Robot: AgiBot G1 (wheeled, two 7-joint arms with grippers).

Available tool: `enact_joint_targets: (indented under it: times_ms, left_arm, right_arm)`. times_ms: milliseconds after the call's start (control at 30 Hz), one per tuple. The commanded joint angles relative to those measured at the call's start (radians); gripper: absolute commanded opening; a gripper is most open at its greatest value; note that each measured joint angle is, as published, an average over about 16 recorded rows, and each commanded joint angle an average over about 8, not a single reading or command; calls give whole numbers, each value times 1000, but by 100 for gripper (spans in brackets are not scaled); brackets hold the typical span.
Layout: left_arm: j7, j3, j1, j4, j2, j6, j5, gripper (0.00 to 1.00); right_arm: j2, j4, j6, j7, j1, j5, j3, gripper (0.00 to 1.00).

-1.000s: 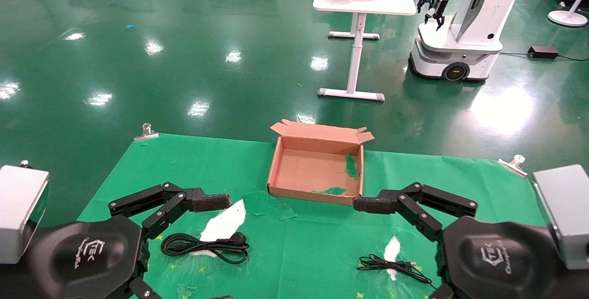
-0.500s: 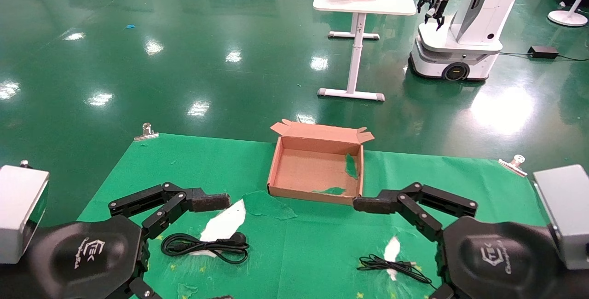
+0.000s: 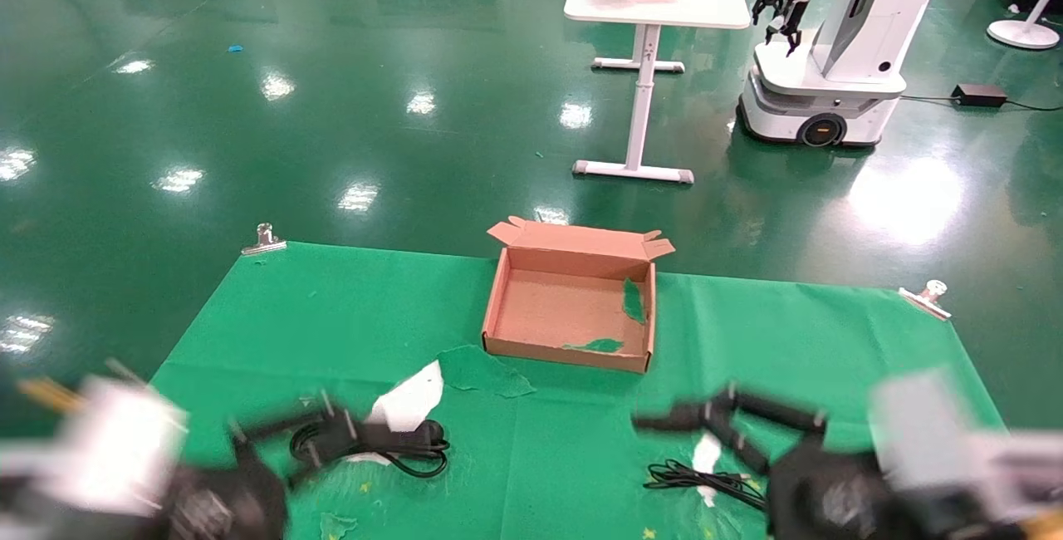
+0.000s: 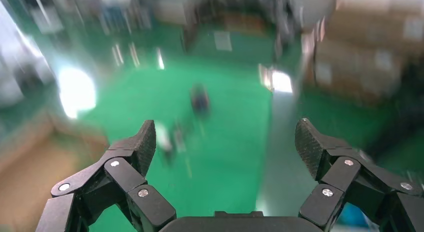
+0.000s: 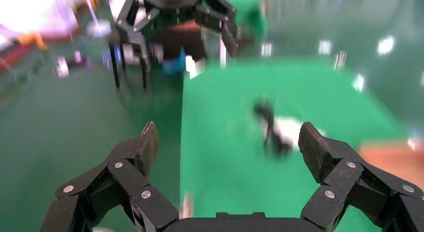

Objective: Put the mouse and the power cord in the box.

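Green cloth point(image 3: 357, 316) covers the table, held by metal clips point(image 3: 264, 238) at the far corners; torn patches expose white beneath. The box point(image 3: 570, 353), brown cardboard with low walls and flaps spread, sits at centre, empty. The power cord point(image 3: 390, 445), a thick black coil, lies near left. A thin black wire point(image 3: 706, 480) lies near right; the mouse body is not discernible. Left gripper point(image 4: 223, 148) and right gripper point(image 5: 227, 147) hover low over the near edge, fingers spread wide, holding nothing.
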State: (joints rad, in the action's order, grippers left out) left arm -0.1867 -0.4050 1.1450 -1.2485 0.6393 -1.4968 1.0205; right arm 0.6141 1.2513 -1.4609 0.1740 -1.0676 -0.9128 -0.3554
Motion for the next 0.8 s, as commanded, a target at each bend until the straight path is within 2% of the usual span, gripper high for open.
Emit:
enact_joint_targets:
  times_ms: [33, 167, 300, 467, 600, 800]
  left_arm:
    - [-3, -42, 13, -2, -2, -8, 96, 100]
    - [-6, -120, 98, 94, 67, 9, 285, 100]
    - [3, -165, 160, 175, 131, 36, 399, 100]
    - [11, -183, 185, 210, 160, 49, 444, 100]
    - [12, -180, 185, 203, 153, 54, 446, 100]
    - [-2, -219, 215, 207, 185, 122, 578, 100]
  right_arm:
    - [-1, -11, 11, -7, 13, -61, -26, 100]
    - [14, -46, 39, 14, -18, -172, -69, 100]
    - [35, -67, 56, 21, -57, -244, -96, 100]
    - [49, -76, 58, 20, -76, -270, -107, 100]
    - [48, -75, 57, 21, -74, -268, -106, 100]
    - [49, -76, 53, 24, -73, -277, -114, 100]
